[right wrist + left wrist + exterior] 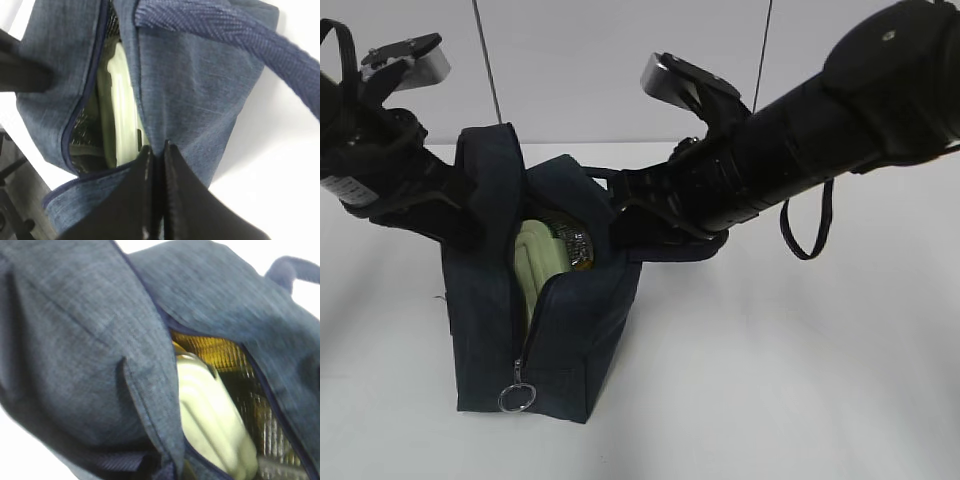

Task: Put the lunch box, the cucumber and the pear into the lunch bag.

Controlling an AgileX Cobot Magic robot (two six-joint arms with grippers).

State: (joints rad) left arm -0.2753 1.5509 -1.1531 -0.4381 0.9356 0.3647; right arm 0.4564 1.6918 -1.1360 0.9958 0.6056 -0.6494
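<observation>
The dark navy lunch bag (570, 340) stands upright on the white table with its top open. The pale green lunch box (542, 255) stands on edge inside it against the silvery lining; it also shows in the left wrist view (210, 415) and the right wrist view (120, 110). My left gripper (470, 225) holds the bag's left flap (75, 340); its fingers are hidden by fabric. My right gripper (157, 147) is shut on the bag's right edge (190, 90), also seen from outside (630, 225). Cucumber and pear are out of view.
The zipper's metal ring pull (515, 398) hangs low on the bag's front. The bag's woven handle (240, 30) crosses above my right gripper. A black cable loop (810, 230) hangs under the right arm. A yellow-gold glint (200, 347) shows on the lining behind the box.
</observation>
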